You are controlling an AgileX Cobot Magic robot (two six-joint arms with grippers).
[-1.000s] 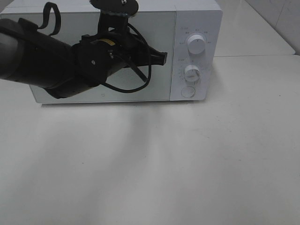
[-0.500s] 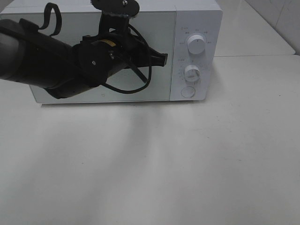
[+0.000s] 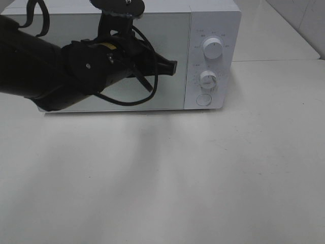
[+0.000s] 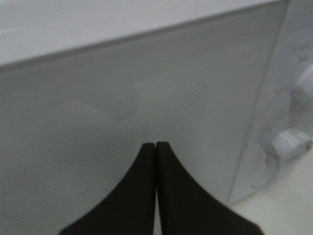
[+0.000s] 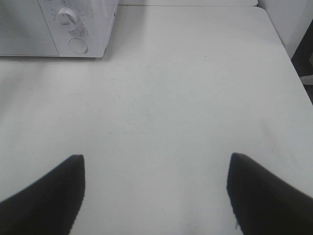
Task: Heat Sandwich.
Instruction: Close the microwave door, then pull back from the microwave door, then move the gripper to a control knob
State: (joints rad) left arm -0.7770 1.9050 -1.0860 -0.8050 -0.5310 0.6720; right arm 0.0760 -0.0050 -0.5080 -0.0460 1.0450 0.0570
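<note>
The sandwich is out of view; the white microwave (image 3: 213, 20) stands at the back with its grey door (image 3: 167, 35) closed. My left gripper (image 3: 173, 66) is shut and empty, its tips held in front of the door's right part, left of the control panel. In the left wrist view the two black fingers (image 4: 155, 147) are pressed together before the meshed door (image 4: 98, 127). My right gripper (image 5: 155, 161) is open and empty above bare table; it does not show in the high view.
The microwave panel carries an upper knob (image 3: 212, 48), a lower knob (image 3: 208, 78) and a round button (image 3: 203, 99). The white table (image 3: 177, 178) spreads in front. A second white surface (image 3: 274, 30) lies behind at right.
My left arm has shifted slightly left and toward the front, the shut gripper tips drawing a little away from the control panel. The microwave door stays closed.
</note>
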